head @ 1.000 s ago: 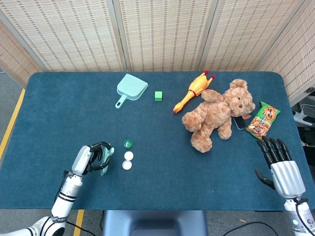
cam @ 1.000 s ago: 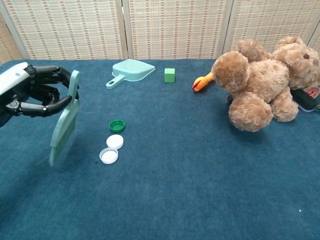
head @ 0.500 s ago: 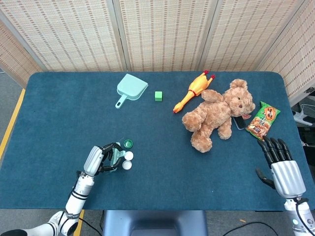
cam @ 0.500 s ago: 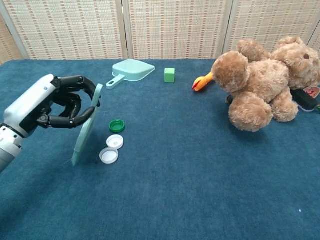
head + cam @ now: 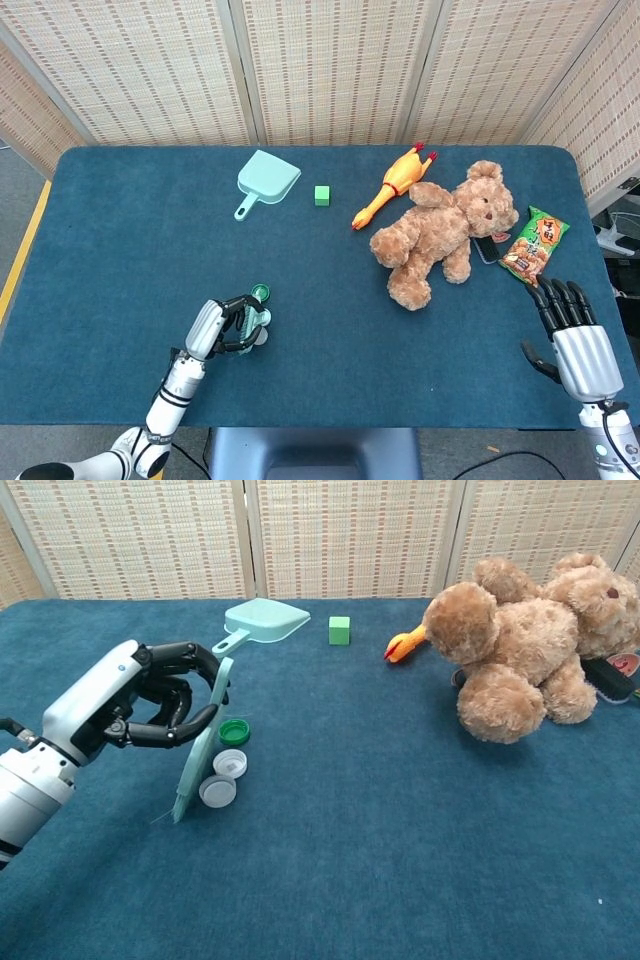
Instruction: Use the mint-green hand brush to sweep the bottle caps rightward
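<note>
Deep blue carpet-like cloth covers the table [image 5: 120, 220], with woven reed screens behind it. Nearest, at about 7 o'clock of the table in the head view, the left hand [image 5: 150, 695] has its dark fingers wrapped tight around the mint-green flat hand brush [image 5: 203, 742], which stands tilted on its lower edge, touching the cloth. Just beside the brush at its 3 o'clock lie the bottle caps: a white plastic cap [image 5: 218, 790] touching the brush edge, a second white cap [image 5: 231, 763] behind it, and a dark green cap [image 5: 234, 732] beyond that. At 5 o'clock the right hand [image 5: 572, 330] hovers near the table edge, holding nothing, fingers straight and slightly apart. Farther back, at 2 o'clock, a brown plush teddy bear [image 5: 445, 230] lies sprawled, a green snack packet [image 5: 533, 244] just beside it. At 12 o'clock lie an orange rubber chicken [image 5: 392, 182], a small green cube [image 5: 322, 195] and a mint-green plastic dustpan [image 5: 266, 181].
</note>
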You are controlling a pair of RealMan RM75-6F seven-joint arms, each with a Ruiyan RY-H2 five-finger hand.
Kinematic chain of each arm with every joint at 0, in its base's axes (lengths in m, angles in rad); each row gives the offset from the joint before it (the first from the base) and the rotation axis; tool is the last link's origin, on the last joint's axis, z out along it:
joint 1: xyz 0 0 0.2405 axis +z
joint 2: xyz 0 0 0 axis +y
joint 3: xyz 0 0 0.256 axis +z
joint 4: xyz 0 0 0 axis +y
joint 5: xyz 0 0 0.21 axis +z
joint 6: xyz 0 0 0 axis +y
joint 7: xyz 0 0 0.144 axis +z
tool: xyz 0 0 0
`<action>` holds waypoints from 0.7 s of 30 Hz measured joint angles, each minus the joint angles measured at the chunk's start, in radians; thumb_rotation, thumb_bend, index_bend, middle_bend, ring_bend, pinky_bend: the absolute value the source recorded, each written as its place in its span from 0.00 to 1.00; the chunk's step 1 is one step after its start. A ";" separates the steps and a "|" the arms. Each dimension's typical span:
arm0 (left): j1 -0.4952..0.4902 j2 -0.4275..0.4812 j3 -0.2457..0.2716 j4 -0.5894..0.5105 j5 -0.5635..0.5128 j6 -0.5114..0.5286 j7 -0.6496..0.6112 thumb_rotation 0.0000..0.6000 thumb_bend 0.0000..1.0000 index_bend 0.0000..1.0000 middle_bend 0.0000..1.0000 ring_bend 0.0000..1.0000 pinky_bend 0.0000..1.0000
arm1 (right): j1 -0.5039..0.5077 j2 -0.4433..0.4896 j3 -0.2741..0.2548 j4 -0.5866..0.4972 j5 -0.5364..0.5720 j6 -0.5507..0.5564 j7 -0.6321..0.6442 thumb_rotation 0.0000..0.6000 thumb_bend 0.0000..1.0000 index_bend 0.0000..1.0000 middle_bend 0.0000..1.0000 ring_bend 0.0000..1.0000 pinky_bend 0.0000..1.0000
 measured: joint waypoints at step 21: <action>-0.040 -0.008 0.010 -0.105 0.001 -0.044 0.010 1.00 0.70 0.77 0.88 0.73 0.89 | -0.004 0.007 0.005 -0.002 0.001 0.012 0.014 1.00 0.24 0.00 0.00 0.00 0.00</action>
